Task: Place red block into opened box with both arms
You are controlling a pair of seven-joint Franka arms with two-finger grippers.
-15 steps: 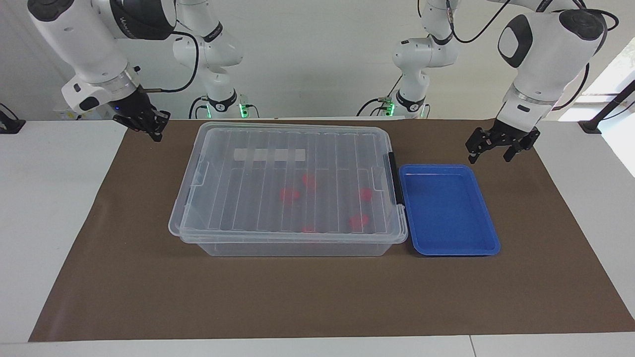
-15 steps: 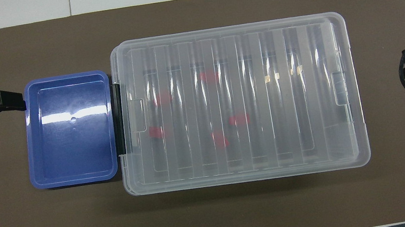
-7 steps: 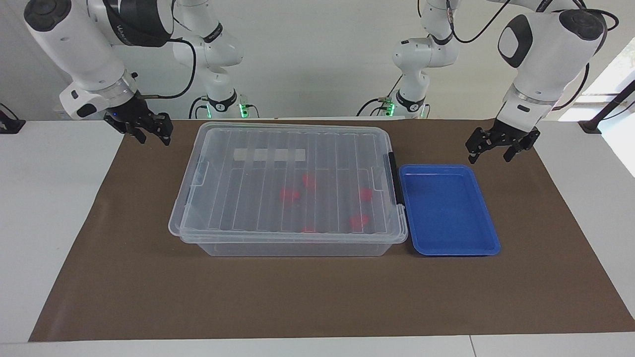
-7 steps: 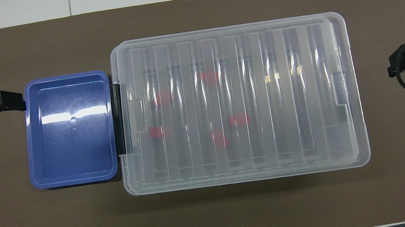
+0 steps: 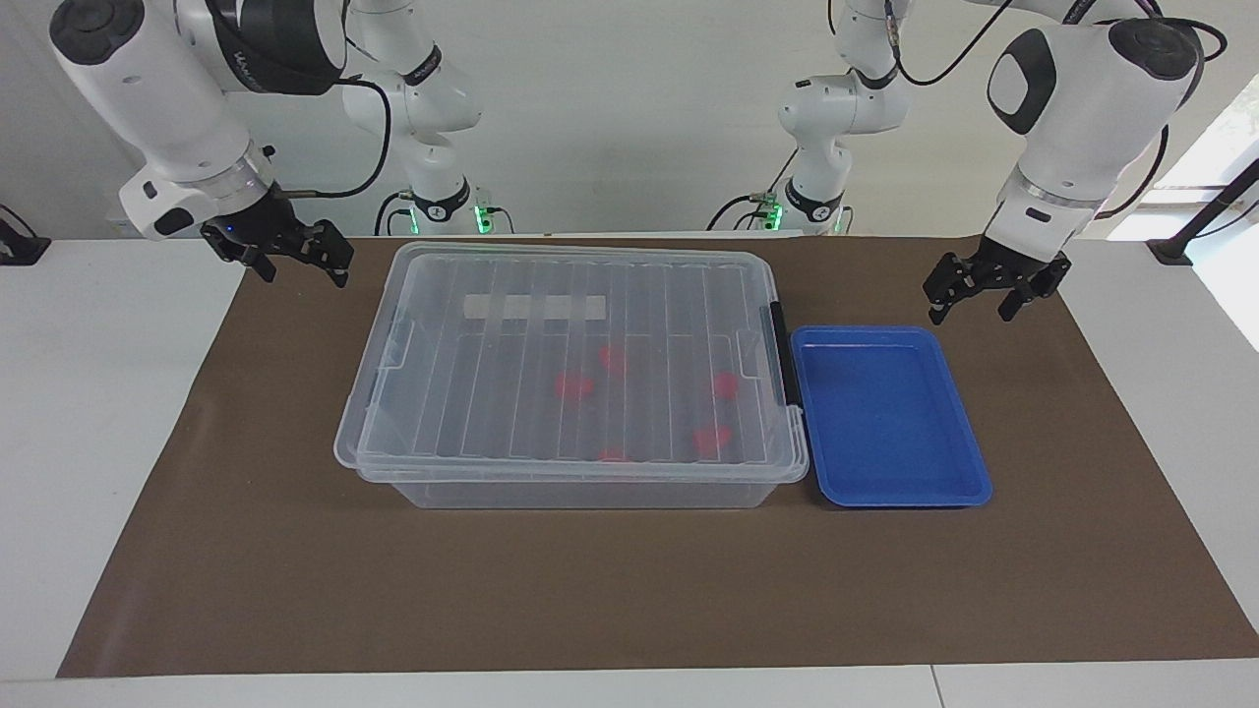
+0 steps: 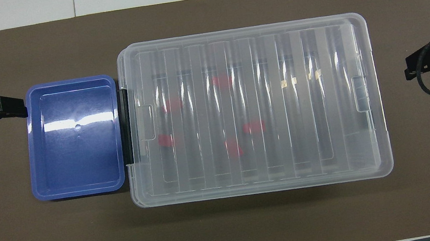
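Observation:
The clear box (image 5: 575, 393) (image 6: 252, 108) stands mid-mat with its ribbed lid lying on it and a black latch (image 5: 784, 354) at the tray end. Several red blocks (image 5: 573, 385) (image 6: 254, 126) show blurred through the lid, inside the box. My right gripper (image 5: 303, 273) (image 6: 409, 69) hangs open and empty over the mat's edge, off the box's end at the right arm's side. My left gripper (image 5: 969, 315) (image 6: 21, 111) waits open and empty over the mat beside the blue tray.
A shallow blue tray (image 5: 969, 492) (image 6: 38, 191), nothing in it, sits against the box's latch end. The brown mat (image 5: 629, 590) covers the table; white table shows at both ends.
The right gripper's fingers spread from shut to open, and it swung a little toward the box. The left arm, box and tray stayed still.

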